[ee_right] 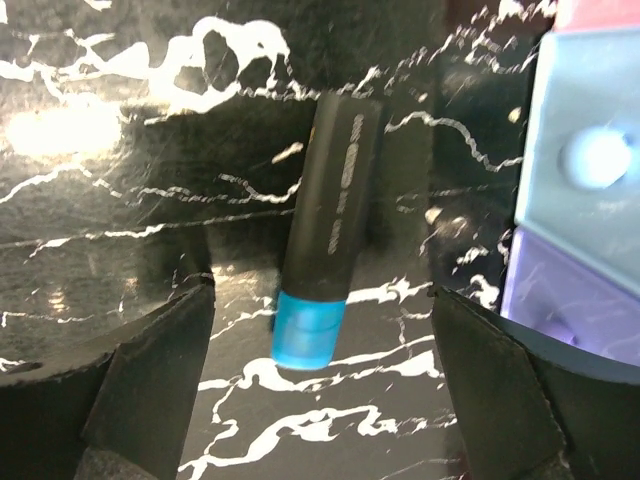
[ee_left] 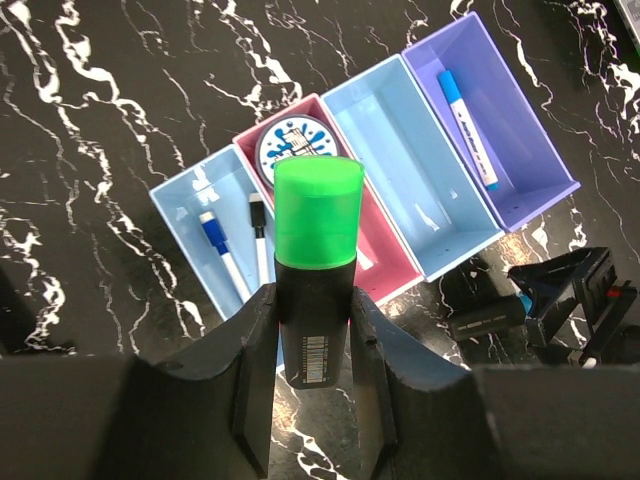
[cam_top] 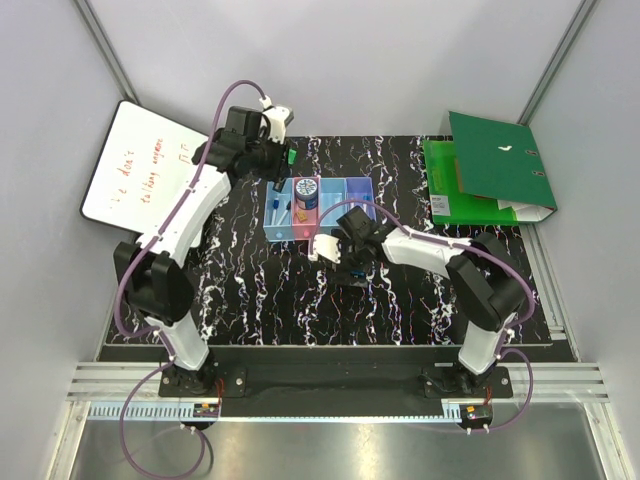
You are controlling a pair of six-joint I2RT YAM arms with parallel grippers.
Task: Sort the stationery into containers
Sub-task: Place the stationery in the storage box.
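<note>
Hovering wide open, the right gripper [ee_right: 315, 300] is straddling a black marker [ee_right: 330, 200] with a blue cap, lying on the table [ee_right: 120, 200] just beside the bins [ee_right: 570, 90], its length running between the fingers [ee_right: 150, 370], while the left gripper [ee_left: 315, 340] is clamping a green-capped marker [ee_left: 318, 215] above those bins.

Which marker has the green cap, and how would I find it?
Look for the row of coloured bins in the middle of the black marbled table. Near the row's left end, the left gripper holds a fat black marker up in the air. It alone has a bright green cap, and every other marker lies flat.
</note>
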